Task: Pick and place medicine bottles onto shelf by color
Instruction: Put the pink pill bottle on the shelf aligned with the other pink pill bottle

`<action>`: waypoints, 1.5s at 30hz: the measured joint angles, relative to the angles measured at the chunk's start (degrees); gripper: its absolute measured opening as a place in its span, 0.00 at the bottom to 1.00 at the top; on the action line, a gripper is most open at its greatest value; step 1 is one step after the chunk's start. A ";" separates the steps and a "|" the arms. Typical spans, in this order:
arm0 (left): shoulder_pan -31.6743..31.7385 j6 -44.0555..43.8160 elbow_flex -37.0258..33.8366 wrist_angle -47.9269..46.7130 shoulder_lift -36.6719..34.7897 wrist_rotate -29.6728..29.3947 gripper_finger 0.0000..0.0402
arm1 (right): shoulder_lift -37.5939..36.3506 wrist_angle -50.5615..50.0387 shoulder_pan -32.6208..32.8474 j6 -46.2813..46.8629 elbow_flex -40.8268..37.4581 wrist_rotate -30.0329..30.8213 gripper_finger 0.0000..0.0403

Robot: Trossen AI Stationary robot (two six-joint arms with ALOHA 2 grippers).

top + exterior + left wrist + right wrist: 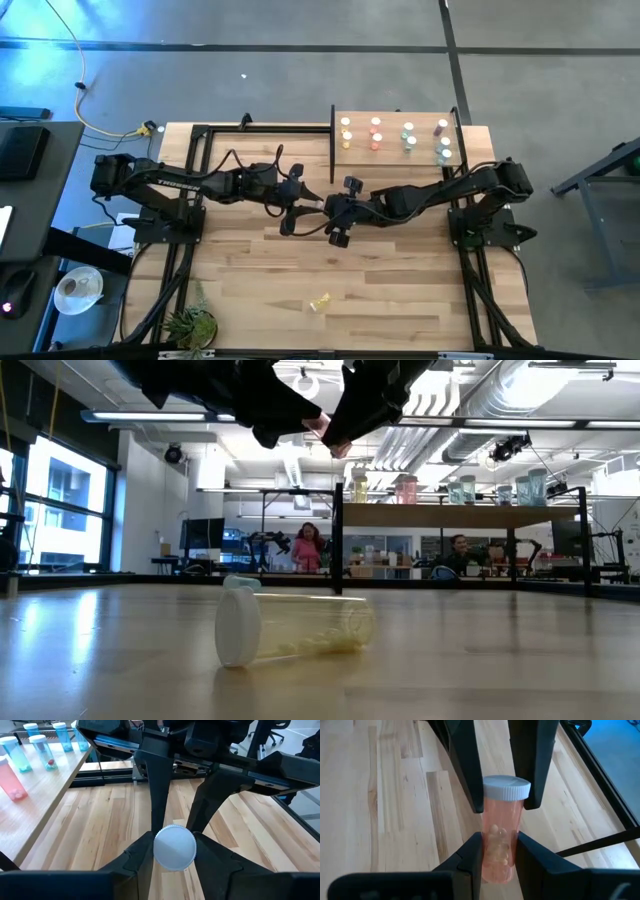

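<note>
A pink-red bottle (498, 840) with a white cap is held in the air above the table's middle, between my two grippers. My left gripper (310, 203) comes from the table's left and is shut on its cap end. My right gripper (333, 208) comes from the right and is shut on its body. A yellow bottle (295, 630) lies on its side on the table near the front edge (320, 302). The shelf (395, 150) stands at the far right and carries yellow, pink-red, teal and purplish bottles upright. My left gripper pinches the white cap (175, 847) between its two fingers, one on each side of the cap's rim (487, 795). The fingers come roughly level from the table's left, and the cap's flat top faces this wrist. The bottle is clear of the table. My right gripper pinches the bottle's pink body (497, 852) between its two fingers, at the end away from the cap. The fingers come slanting down from the table's right, in line with the bottle. The bottle sticks out beyond the fingertips, cap end toward the left gripper.
The shelf's black front post (338, 540) and dark frame rails (200, 170) stand on the table's far half. A small plant (190, 325) sits at the near left corner. People sit in the room behind the table (308, 548).
</note>
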 joint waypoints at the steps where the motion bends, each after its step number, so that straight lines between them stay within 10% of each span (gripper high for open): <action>1: 0.00 0.01 0.00 0.00 0.00 0.00 0.29 | 0.00 0.00 0.00 -0.08 0.00 -0.05 0.19; 32: 0.86 0.05 0.00 -4.32 -0.33 -4.00 0.28 | -0.02 -15.92 0.15 -0.41 10.31 0.62 0.49; 45: 3.93 0.04 2.59 -12.56 -0.33 -4.18 0.28 | -0.02 -31.60 -1.01 -1.73 12.20 13.56 0.49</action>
